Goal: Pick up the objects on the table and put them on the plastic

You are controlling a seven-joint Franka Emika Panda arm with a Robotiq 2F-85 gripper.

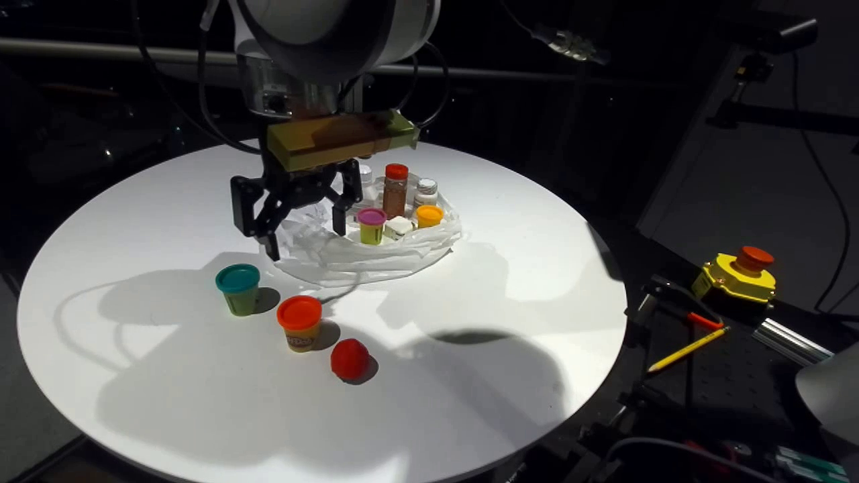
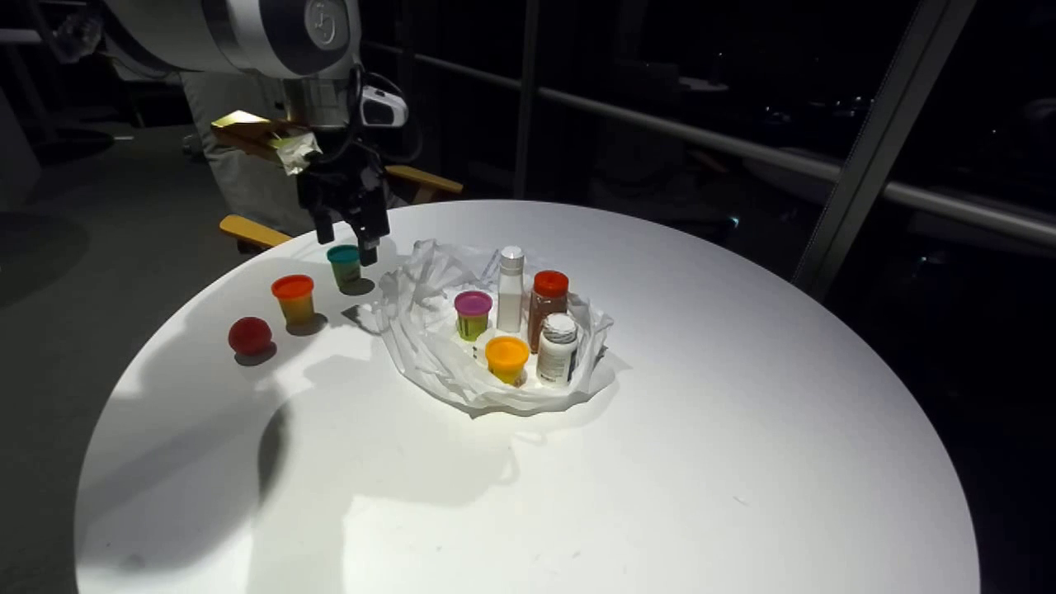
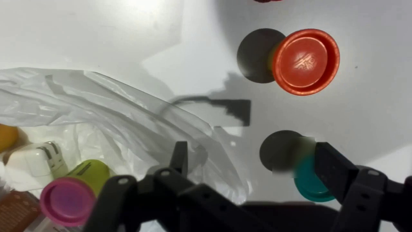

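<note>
Gripper (image 1: 305, 235), jaws apart and empty: the teal tub (image 1: 240, 290) (upright, just off the plastic (image 1: 368, 260)), likely next, should sit midway between them before a straight descent.

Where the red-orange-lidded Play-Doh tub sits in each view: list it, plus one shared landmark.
In an exterior view: Play-Doh tub, left of centre, below middle.
In an exterior view: Play-Doh tub, left, about mid-height.
In the wrist view: Play-Doh tub, upper right.
Shared landmark: crumpled white plastic, in all three.
</note>
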